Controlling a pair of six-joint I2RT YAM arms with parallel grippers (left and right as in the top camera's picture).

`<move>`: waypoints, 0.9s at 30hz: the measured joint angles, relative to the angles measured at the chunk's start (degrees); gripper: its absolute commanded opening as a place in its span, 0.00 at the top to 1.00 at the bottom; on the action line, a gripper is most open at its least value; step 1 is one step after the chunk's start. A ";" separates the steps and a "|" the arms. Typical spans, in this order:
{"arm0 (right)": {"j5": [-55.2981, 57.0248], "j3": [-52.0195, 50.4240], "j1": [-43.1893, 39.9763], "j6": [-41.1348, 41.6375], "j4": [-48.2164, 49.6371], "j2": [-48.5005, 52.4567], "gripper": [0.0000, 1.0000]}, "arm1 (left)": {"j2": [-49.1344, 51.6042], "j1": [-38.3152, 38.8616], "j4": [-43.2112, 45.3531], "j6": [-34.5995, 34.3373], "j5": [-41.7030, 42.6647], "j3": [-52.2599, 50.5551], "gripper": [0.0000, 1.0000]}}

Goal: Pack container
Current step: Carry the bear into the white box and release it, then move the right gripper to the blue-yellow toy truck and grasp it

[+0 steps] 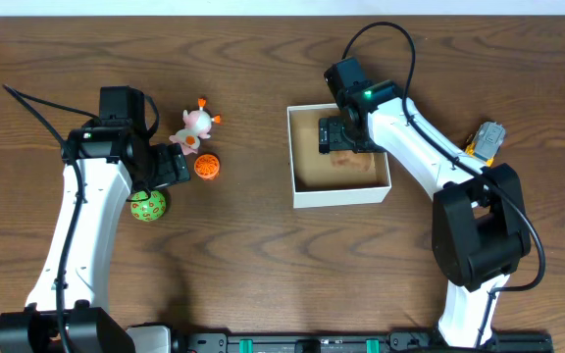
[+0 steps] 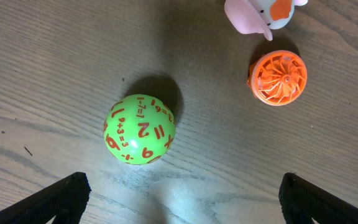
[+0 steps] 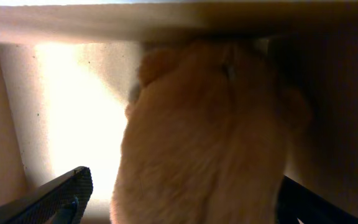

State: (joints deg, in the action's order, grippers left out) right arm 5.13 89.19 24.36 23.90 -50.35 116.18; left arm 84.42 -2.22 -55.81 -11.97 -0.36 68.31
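Observation:
The container [image 1: 339, 194], a white square box with a tan inside, sits right of centre. A tan plush toy [image 1: 353, 162] lies in it against the far wall and fills the right wrist view [image 3: 204, 137]. My right gripper [image 1: 336, 135] is down inside the box, open, with its fingers [image 3: 182, 205] on either side of the plush and a gap on the left. My left gripper [image 1: 160, 172] is open and empty [image 2: 182, 199] just above a green number ball [image 1: 148, 206] [image 2: 140, 129]. An orange ribbed ball [image 1: 207, 167] [image 2: 278, 77] and a pink toy animal [image 1: 196, 124] [image 2: 260, 14] lie beside it.
A small grey and yellow object [image 1: 486, 139] lies on the wooden table at the far right, beside the right arm. The three loose toys are clustered at the left, well apart from the box.

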 measured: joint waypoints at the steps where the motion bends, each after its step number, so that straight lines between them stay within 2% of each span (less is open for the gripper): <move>1: 0.00 0.00 0.00 -0.11 0.09 -0.17 0.12 | 0.00 0.00 -0.02 0.00 0.00 0.00 0.02; 3: 0.00 -0.02 0.00 -0.33 0.17 -1.20 0.15 | 0.00 0.00 0.00 0.02 0.00 0.00 0.02; 7: -0.09 -0.04 0.00 -0.48 0.55 -6.16 0.15 | 0.00 0.00 -0.02 0.02 0.00 0.00 0.02; 12: 0.81 -0.04 -0.09 -1.66 0.52 -16.13 0.08 | 0.00 0.00 -0.02 0.02 0.00 0.00 0.02; 16: 4.50 -0.02 -1.88 -2.45 -2.58 -23.78 0.07 | 0.00 0.00 -0.02 0.02 0.02 0.00 0.02; 21: 8.79 0.00 -11.80 -2.25 -7.56 -26.91 0.11 | 0.00 0.00 -0.02 0.00 0.00 0.00 0.02; 27: 7.23 0.00 -27.32 -0.85 -9.79 -21.84 0.16 | 0.02 0.00 -0.02 0.02 0.00 0.00 0.02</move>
State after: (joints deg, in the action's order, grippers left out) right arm 12.36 89.19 -2.96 23.05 -60.14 94.35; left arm 84.44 -2.22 -55.83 -11.94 -0.36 68.31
